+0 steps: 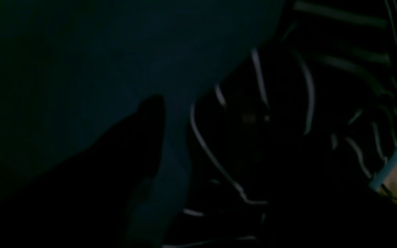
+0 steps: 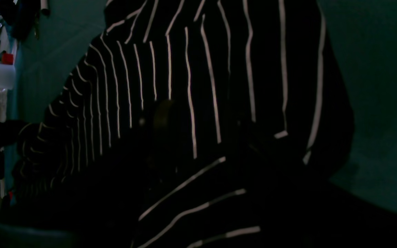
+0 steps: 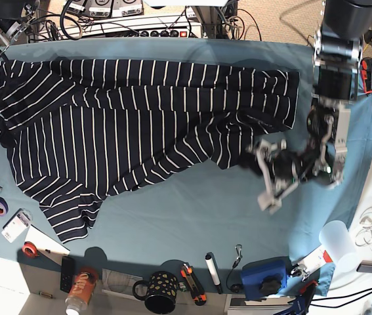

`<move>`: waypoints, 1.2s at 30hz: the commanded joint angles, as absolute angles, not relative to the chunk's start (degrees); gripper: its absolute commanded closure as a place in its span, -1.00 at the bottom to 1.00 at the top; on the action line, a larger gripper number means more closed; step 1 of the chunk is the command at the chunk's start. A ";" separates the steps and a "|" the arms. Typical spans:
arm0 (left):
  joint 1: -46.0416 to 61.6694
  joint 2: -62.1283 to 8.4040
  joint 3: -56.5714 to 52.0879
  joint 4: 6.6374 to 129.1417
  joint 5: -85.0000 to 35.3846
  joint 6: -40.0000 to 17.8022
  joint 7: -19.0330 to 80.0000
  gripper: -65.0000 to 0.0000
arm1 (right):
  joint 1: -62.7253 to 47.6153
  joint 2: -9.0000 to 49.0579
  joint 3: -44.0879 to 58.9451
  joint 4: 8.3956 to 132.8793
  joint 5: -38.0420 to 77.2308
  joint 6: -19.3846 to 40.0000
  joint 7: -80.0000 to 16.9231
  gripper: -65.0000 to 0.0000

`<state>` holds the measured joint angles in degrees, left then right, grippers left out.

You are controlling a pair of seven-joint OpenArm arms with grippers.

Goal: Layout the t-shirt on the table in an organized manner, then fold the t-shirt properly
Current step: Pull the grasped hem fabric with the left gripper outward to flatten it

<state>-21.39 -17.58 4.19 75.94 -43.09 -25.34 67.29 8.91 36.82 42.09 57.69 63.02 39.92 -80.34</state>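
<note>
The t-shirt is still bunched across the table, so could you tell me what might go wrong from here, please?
1. The left claw sits at the edge of the t-shirt, jaws apart; it may pinch several folded layers at once.
2. The shirt's far end lies on the table by the right arm; a pull could drag it off.
3. The tape roll lies near the hem and could snag.

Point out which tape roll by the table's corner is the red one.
The red tape roll lies nearer the front edge, beside a white card. The other tape roll, farther back, is purple.
</note>
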 commanded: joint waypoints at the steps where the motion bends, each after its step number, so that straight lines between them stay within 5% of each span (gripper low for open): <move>1: -23.38 -17.78 3.99 77.36 -44.10 -25.58 67.53 0.07 | 9.85 38.70 42.41 58.50 64.40 40.00 -79.26 0.33; 5: -23.79 -17.78 4.01 77.43 -44.14 -25.56 67.96 -0.28 | 9.87 38.70 42.41 58.50 64.40 40.00 -79.26 0.33; 19: -20.49 -17.76 4.01 77.36 -48.07 -22.13 71.20 -0.29 | 9.85 38.70 42.41 58.50 64.40 40.00 -79.29 0.33; 25: -20.29 -16.43 4.01 77.36 -47.94 -22.13 71.61 -0.04 | 9.87 38.70 42.41 58.50 64.42 40.00 -79.26 0.33; 32: -19.20 -15.09 4.01 77.36 -47.03 -22.11 71.50 -0.02 | 9.87 38.70 42.41 58.50 64.42 40.00 -79.26 0.33; 34: -19.22 -15.09 4.01 77.36 -46.46 -21.74 71.50 0.13 | 9.87 38.70 42.41 58.50 64.42 40.00 -79.26 0.33; 36: -19.25 -15.09 3.99 77.36 -46.44 -21.41 70.98 0.50 | 9.87 38.70 42.41 58.50 64.45 40.00 -79.26 0.33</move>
<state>-17.82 -14.76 4.19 76.49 -45.63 -21.34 71.70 8.91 36.82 42.09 57.69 63.02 39.92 -80.34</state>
